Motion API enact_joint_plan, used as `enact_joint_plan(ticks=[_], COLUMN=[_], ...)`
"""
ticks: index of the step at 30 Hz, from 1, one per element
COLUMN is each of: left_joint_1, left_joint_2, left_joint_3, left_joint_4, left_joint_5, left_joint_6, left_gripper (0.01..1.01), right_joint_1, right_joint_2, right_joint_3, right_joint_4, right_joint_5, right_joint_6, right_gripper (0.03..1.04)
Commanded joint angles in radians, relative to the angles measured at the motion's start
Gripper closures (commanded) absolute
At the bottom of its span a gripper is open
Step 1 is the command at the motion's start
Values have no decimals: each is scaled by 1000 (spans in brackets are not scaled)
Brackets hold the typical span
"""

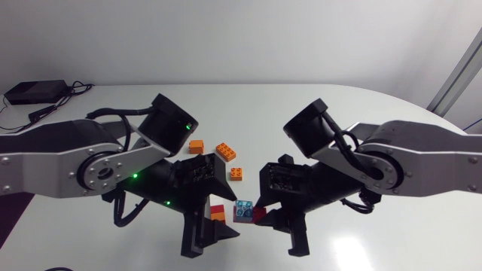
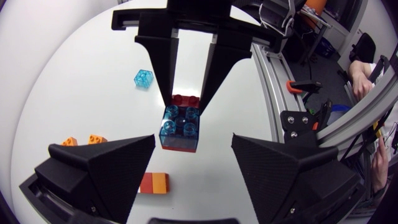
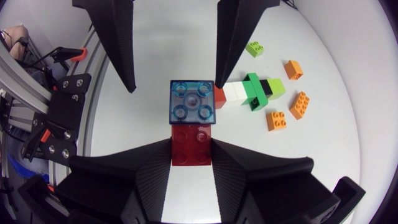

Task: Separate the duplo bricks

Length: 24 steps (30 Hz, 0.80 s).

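Nearest the right wrist lens, the right jaws are clamped on a red brick, one finger against each of its sides. A clear blue brick is pressed onto the far half of the red one, studs up. The left jaws stand apart. The joined pair lies between their tips, and the left wrist view shows a clear gap on at least one side. From overhead, the pair sits low in the centre of the frame between the left arm, which enters from the left edge, and the right arm, which enters from the right. Just left of the pair on the white surface lies a red-and-orange brick. Orange bricks are scattered above it, toward mid-frame. Beside the left jaws, the right wrist view shows a red, white and green row and a small green brick. A small pale-blue brick lies beside the right jaws in the left wrist view.
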Motion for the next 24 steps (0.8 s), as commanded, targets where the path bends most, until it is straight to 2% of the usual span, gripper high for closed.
enact_joint_plan(ticks=[1,9,14,15,24], left_joint_1=[-13,-31,-34,-34,-33], left_joint_2=[24,32,36,38,47], left_joint_3=[44,60,58,57,49], left_joint_4=[-7,-4,-1,-1,-1], left_joint_5=[12,14,15,17,17], left_joint_6=[19,13,14,14,17], left_gripper=[179,180,454,477,489], right_joint_1=[15,33,41,41,54], right_joint_2=[-18,-24,-36,-36,-45], right_joint_3=[-11,-19,-22,-21,-27], right_joint_4=[-2,6,7,7,9], right_joint_5=[-11,-11,-9,-9,-9], right_joint_6=[21,29,35,35,44], right_gripper=[908,908,908,908,908])
